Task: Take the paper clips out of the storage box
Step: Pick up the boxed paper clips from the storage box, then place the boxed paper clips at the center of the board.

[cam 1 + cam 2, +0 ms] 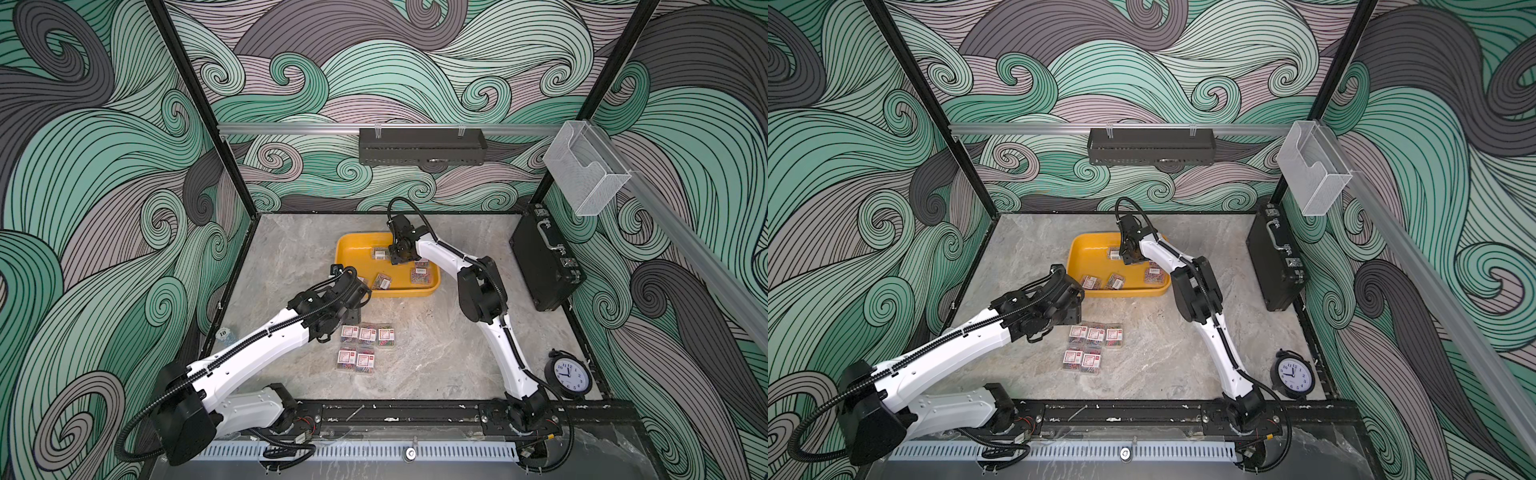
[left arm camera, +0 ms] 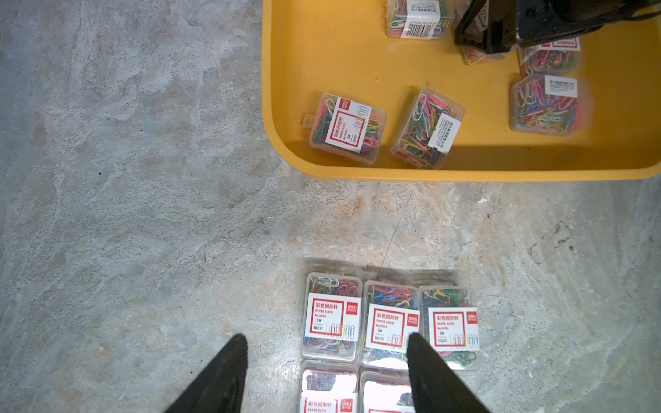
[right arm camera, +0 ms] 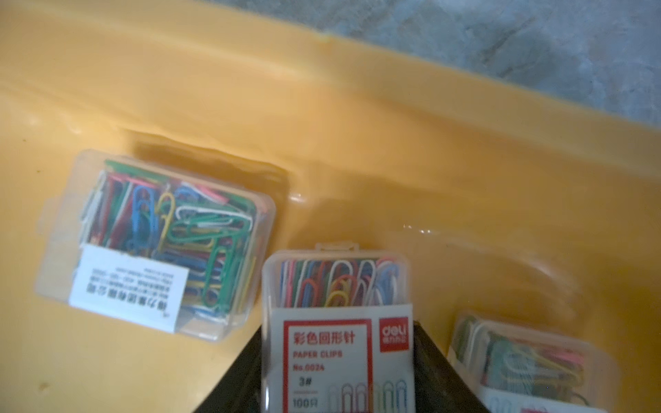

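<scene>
The right gripper (image 3: pixel 339 327) was spotted down inside the yellow storage box (image 1: pixel 353 253), clamped on one little case of paper clips (image 3: pixel 336 282), which was squeezed from both sides with its red-and-white label facing up. Several other cases (image 2: pixel 347 128) were left scattered loose in the tray. Five more (image 1: pixel 365 345) were lined up on the bench (image 1: pixel 436 353) in two rows, touching each other, near the tray. The left gripper (image 2: pixel 325 338) was held over them, jaws spread wide, nothing gripped.
</scene>
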Available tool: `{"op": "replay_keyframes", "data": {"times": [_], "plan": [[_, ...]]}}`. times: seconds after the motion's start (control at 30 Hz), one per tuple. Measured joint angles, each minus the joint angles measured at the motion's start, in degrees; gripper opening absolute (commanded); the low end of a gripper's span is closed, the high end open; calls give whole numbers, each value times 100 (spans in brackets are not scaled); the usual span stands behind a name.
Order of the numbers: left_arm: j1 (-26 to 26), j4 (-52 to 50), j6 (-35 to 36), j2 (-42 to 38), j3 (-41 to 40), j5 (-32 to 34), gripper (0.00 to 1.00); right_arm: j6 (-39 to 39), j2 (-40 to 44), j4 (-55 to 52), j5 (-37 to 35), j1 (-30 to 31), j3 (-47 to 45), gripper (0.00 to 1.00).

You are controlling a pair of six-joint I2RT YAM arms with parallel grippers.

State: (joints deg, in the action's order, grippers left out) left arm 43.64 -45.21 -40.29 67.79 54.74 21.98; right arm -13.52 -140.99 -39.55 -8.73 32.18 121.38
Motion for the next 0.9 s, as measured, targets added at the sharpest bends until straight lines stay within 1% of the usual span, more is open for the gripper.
{"op": "replay_keyframes", "data": {"times": [0.13, 0.27, 0.6, 0.77, 0.9], "plan": [[0, 4, 17, 0, 0, -17, 69, 68, 468, -26, -50, 26, -365, 52], [0, 28, 42, 0, 0, -22, 69, 107, 1178, 105, -192, 83, -874, 51], [0, 162, 90, 0, 0, -66, 69, -13, 3373, 721, -682, 485, -2970, 52], [0, 216, 96, 0, 0, -87, 70, -284, 4371, 800, -1023, 852, -4070, 53], [0, 238, 127, 33, 7, -103, 69, -619, 5086, 791, -1191, 1145, -4756, 53]]}}
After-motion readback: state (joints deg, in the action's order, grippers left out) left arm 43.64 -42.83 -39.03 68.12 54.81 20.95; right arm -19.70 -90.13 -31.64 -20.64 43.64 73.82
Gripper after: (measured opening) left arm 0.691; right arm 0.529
